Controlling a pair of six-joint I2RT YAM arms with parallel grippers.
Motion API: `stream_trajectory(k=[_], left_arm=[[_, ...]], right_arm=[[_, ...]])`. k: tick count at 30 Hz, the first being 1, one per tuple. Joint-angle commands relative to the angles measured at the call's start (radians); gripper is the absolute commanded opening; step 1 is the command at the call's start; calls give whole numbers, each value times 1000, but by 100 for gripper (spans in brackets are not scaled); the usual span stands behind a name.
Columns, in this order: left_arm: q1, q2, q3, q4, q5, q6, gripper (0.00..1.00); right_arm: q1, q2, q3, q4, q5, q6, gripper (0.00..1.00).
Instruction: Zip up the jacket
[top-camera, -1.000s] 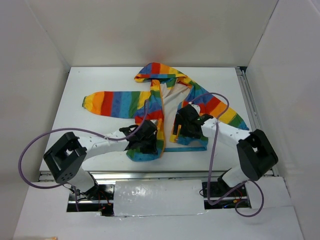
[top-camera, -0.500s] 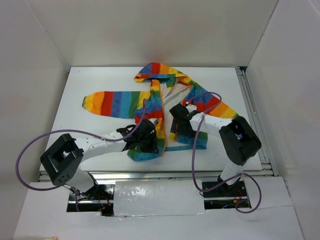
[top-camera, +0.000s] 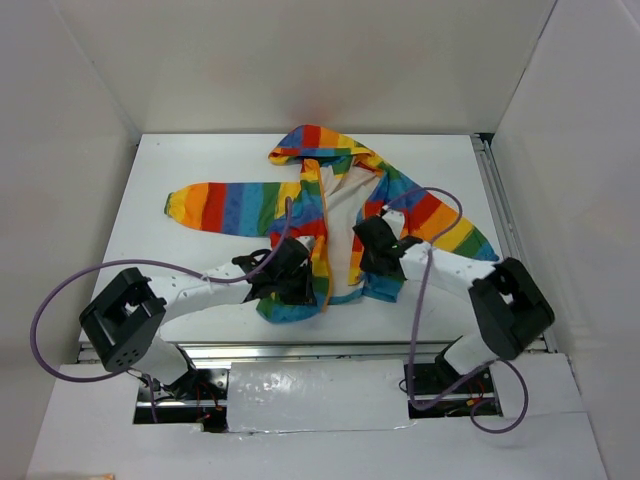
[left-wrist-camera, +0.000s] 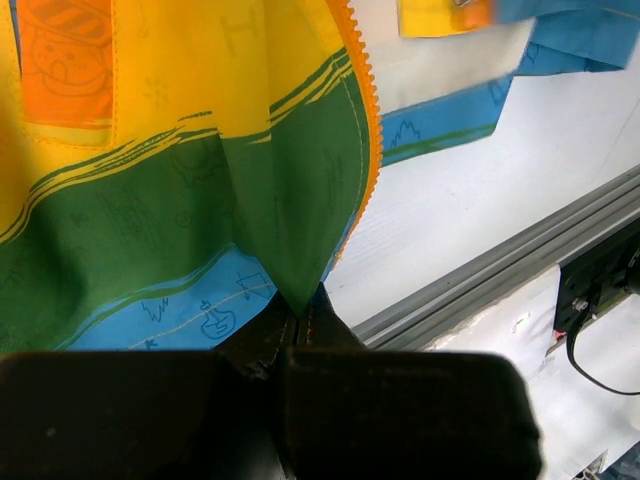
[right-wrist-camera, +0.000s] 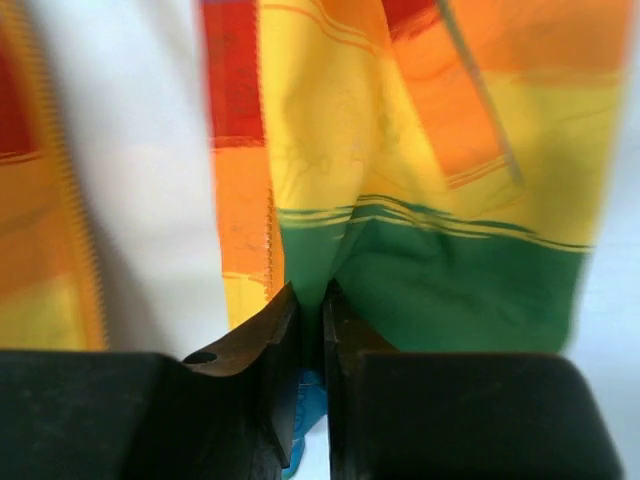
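Observation:
The rainbow-striped jacket (top-camera: 330, 190) lies on the white table with its front open and its white lining showing. My left gripper (top-camera: 297, 283) is shut on the bottom corner of the left front panel. In the left wrist view, green fabric (left-wrist-camera: 290, 220) runs into the left gripper (left-wrist-camera: 301, 308), and the orange zipper teeth (left-wrist-camera: 366, 130) run just beside it. My right gripper (top-camera: 376, 262) sits on the lower right front panel. In the right wrist view, a fold of green fabric (right-wrist-camera: 400, 280) is between the nearly shut fingers of the right gripper (right-wrist-camera: 313, 300), next to the other row of zipper teeth (right-wrist-camera: 268, 250).
A metal rail (left-wrist-camera: 480, 270) runs along the table's near edge, close below the left gripper. Another rail (top-camera: 500, 215) lines the right side. White walls enclose the table. Purple cables (top-camera: 60, 300) loop from both arms. The left sleeve (top-camera: 215, 205) stretches toward the left.
The right gripper has gone from open to nearly shut on the right front panel's lower part. The right arm swung left, then back right, and the panel's hem has bunched. The left gripper stayed shut.

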Motion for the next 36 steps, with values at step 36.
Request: stream_trajectory(k=[36], left_arm=[[151, 110, 35, -28, -80, -30, 0]], right_arm=[[-49, -473, -190, -4, -452, -393, 9]])
